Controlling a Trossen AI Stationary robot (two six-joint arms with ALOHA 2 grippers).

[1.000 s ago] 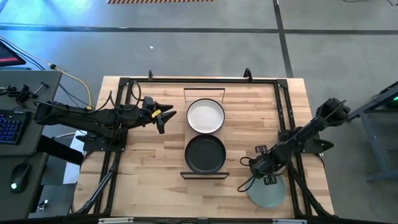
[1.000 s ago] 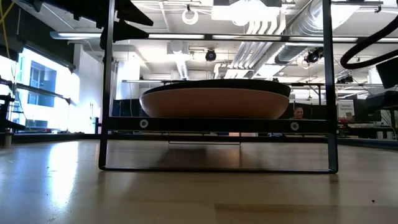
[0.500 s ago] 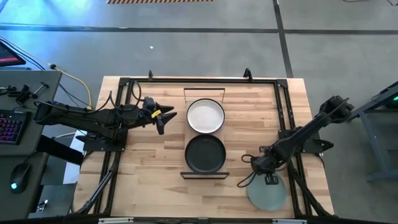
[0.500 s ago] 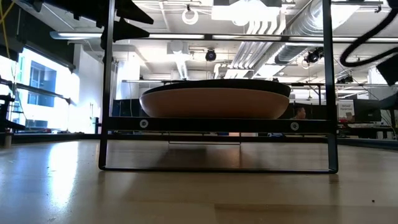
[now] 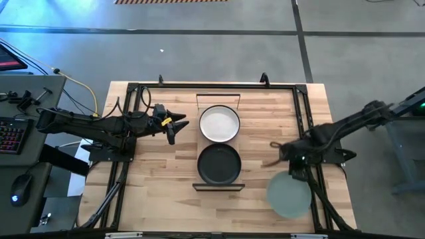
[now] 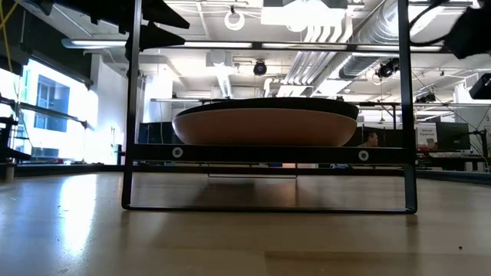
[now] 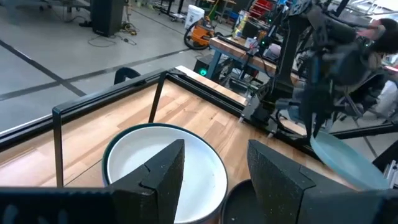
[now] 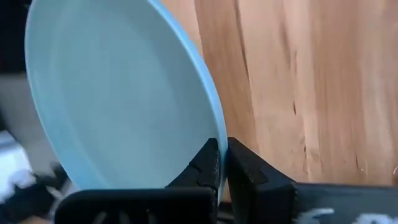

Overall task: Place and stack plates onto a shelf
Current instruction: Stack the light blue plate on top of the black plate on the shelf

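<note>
My right gripper (image 5: 294, 174) is shut on the pale green plate (image 5: 289, 194) over the table's near right part. The left wrist view shows that plate (image 7: 342, 158) tilted in the air below the right arm. The shelf (image 5: 219, 188) stands mid-table. A cream-white plate (image 5: 220, 123) lies on its far half and a black plate (image 5: 219, 164) on its near half. In the low view the black plate (image 6: 307, 103) shows a pinkish underside (image 6: 265, 126). My left gripper (image 5: 178, 123) hovers open, left of the cream-white plate (image 7: 165, 165). My right gripper pinches the pale green plate's raised rim (image 8: 217, 134) between its two fingers (image 8: 208, 163), one on the inner face and one on the outer. The plate is lifted off the table and tilted, and its free side hangs lower than the held edge.
Black metal frame rails (image 5: 129, 133) run along the table's left, far and right sides. The shelf's wire frame (image 6: 132, 115) rises above the board. Bare tabletop (image 5: 166, 179) lies left of the shelf and between the shelf and the right arm. A desk with a keyboard (image 5: 13, 133) stands left of the table.
My right gripper has risen and drawn back toward the table's right and far edges, now shut on the pale green plate's rim. The plate, which lay at the table's near right corner, has come up off the wood and now tilts in the hold.
</note>
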